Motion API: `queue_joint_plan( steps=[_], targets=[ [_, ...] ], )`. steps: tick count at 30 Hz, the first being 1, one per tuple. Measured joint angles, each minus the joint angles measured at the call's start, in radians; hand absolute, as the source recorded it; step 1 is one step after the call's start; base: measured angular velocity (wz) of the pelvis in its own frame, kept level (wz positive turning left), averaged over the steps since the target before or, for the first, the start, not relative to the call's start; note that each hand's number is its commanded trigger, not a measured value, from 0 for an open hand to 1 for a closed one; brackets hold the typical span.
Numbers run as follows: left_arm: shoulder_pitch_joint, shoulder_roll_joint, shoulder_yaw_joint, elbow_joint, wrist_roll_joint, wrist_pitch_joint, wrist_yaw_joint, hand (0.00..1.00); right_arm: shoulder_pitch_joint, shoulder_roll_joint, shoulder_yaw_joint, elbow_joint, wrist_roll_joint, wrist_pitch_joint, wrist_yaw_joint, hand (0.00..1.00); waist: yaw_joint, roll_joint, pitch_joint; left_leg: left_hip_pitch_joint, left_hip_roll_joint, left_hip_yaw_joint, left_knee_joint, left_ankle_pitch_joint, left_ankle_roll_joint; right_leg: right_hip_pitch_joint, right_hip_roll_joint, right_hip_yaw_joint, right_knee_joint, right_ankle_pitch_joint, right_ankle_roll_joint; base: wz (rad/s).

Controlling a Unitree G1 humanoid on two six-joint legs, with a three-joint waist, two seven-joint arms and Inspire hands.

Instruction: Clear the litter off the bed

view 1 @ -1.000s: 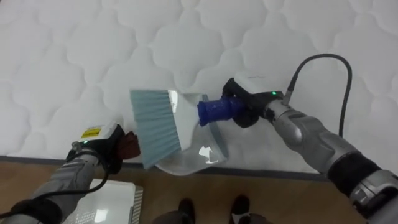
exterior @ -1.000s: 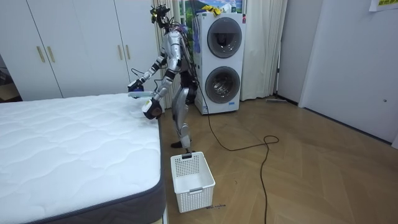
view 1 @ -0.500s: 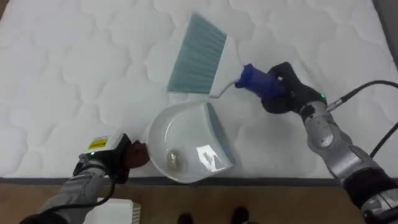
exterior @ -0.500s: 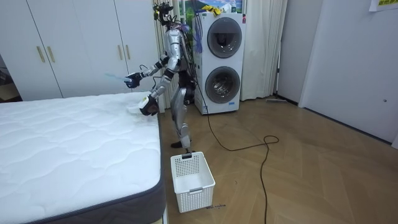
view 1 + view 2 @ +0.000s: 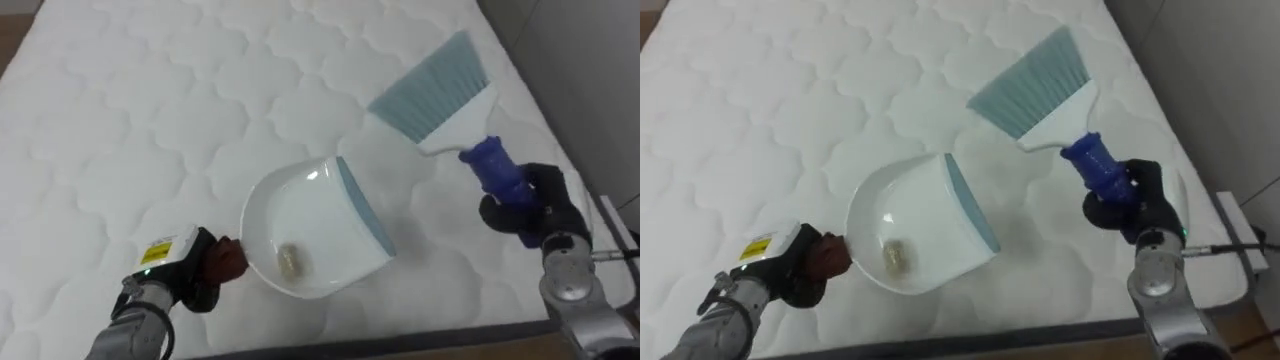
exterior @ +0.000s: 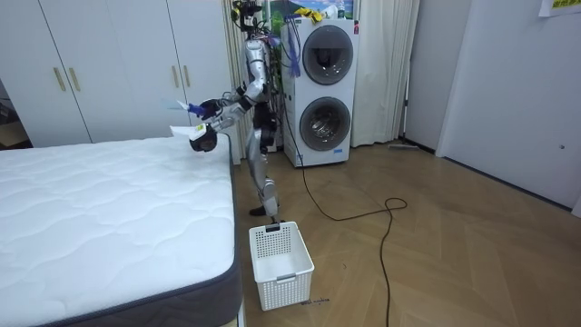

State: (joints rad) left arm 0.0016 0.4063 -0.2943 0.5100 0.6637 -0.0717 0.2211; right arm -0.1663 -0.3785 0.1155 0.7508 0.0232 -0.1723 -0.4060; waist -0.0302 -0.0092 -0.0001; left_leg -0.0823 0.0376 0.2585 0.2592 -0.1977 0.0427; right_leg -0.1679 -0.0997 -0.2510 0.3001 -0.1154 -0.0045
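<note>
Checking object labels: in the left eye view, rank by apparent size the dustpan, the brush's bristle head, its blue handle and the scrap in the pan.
Largest to smallest:
dustpan
bristle head
blue handle, partly hidden in the right hand
scrap

Left robot hand [image 5: 196, 282]: black shell, white tag with yellow label on back, grey forearm. Right robot hand [image 5: 528, 208]: black, silver cylindrical wrist, dark cable alongside. Room view: silver-grey torso and legs.
</note>
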Motion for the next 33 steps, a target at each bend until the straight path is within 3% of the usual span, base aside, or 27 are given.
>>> queue_joint_plan(
  steps=[5,7,11,17,23,26,30,33],
  targets=[
    [0.031,-0.003,0.019,-0.04,-0.003,-0.002,0.0,1.0,0.081,0.002,-0.018,-0.114,0.03,-0.001,-0.039,0.0,0.006,0.0,-0.0002,0.065,0.002,0.002,-0.035,0.001,-0.006,0.068,0.013,-0.002,-0.037,0.001,0.003,0.0],
    [0.035,-0.018,0.031,-0.04,-0.003,-0.002,0.0,1.0,0.098,0.008,-0.02,-0.152,0.028,-0.001,-0.046,0.0,0.01,0.002,0.0,0.087,0.002,0.001,-0.048,0.002,-0.008,0.088,0.018,-0.001,-0.05,0.002,0.005,0.0],
    [0.048,-0.074,0.098,-0.066,-0.007,-0.002,0.0,1.0,0.115,0.045,-0.021,-0.218,0.018,-0.002,-0.056,0.0,0.012,0.004,-0.0011,0.113,0.003,0.0,-0.062,0.001,-0.012,0.119,0.03,-0.001,-0.075,0.005,0.009,0.0],
    [0.056,-0.107,0.135,-0.126,-0.024,-0.007,0.0,1.0,0.116,0.075,-0.021,-0.273,0.017,-0.002,-0.047,0.0,0.021,0.006,-0.001,0.118,0.002,-0.013,-0.069,0.0,-0.013,0.125,0.03,-0.004,-0.077,0.005,0.01,0.01],
    [0.058,-0.109,0.135,-0.182,-0.027,-0.007,-0.012,1.0,0.116,0.075,-0.021,-0.337,0.018,-0.002,-0.049,0.0,0.031,0.014,-0.0002,0.13,0.0,-0.02,-0.069,-0.001,-0.013,0.142,0.027,-0.013,-0.076,0.005,0.011,0.05],
    [0.059,-0.109,0.135,-0.183,-0.025,-0.007,-0.019,1.0,0.116,0.074,-0.024,-0.339,0.017,-0.002,-0.05,0.0,0.032,0.027,0.0028,0.136,-0.005,-0.027,-0.068,-0.003,-0.01,0.144,0.011,-0.014,-0.048,-0.007,0.018,0.08],
    [0.062,-0.11,0.135,-0.183,-0.026,-0.002,-0.037,1.0,0.116,0.074,-0.06,-0.339,0.019,0.0,-0.06,0.0,0.024,0.049,0.0037,0.128,-0.033,-0.048,-0.049,-0.012,0.004,0.12,-0.026,-0.01,0.036,-0.052,0.031,0.16],
    [0.064,-0.11,0.137,-0.183,-0.026,0.0,-0.037,1.0,0.116,0.074,-0.064,-0.339,0.02,0.001,-0.066,0.0,0.015,0.052,0.0041,0.124,-0.044,-0.055,-0.038,-0.015,0.01,0.115,-0.04,-0.012,0.061,-0.066,0.039,0.13]
  ],
)
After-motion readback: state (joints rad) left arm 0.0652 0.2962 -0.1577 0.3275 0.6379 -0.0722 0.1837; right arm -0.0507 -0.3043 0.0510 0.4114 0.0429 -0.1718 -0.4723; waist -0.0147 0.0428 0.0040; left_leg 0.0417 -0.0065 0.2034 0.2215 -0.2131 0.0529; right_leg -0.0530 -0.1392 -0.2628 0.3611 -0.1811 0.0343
